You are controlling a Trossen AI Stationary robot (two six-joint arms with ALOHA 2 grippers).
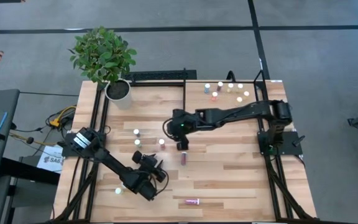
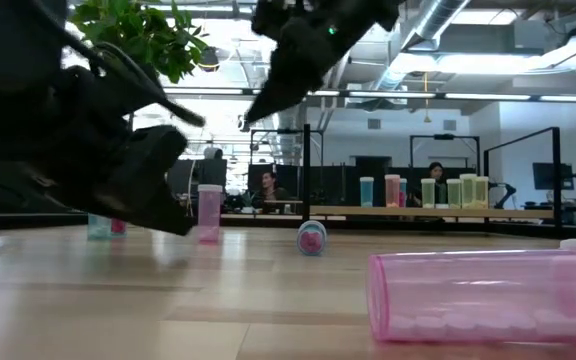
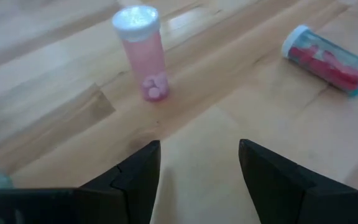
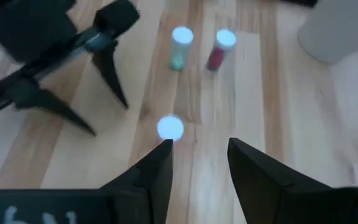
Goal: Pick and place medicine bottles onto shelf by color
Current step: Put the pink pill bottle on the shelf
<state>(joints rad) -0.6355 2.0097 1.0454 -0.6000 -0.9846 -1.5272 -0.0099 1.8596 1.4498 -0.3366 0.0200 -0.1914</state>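
My left gripper [image 1: 156,167] is open and empty low over the near middle of the table; it also shows in the left wrist view [image 3: 199,155]. A pink bottle [image 3: 143,53] stands upright beyond it. A bottle with red contents [image 3: 328,59] lies on its side farther right. My right gripper [image 1: 182,144] is open and empty, raised above the table's middle [image 2: 298,60]. The pink bottle's white cap [image 4: 169,127] shows just off one of its fingertips [image 4: 160,158]. The shelf [image 1: 194,93] at the far right carries several upright bottles [image 1: 229,88].
Two more bottles [image 1: 137,137] stand left of centre. A pink bottle [image 1: 192,201] lies on its side near the front edge, and a small bottle [image 1: 118,191] stands at the near left. A potted plant in a white pot [image 1: 118,90] stands at the far left.
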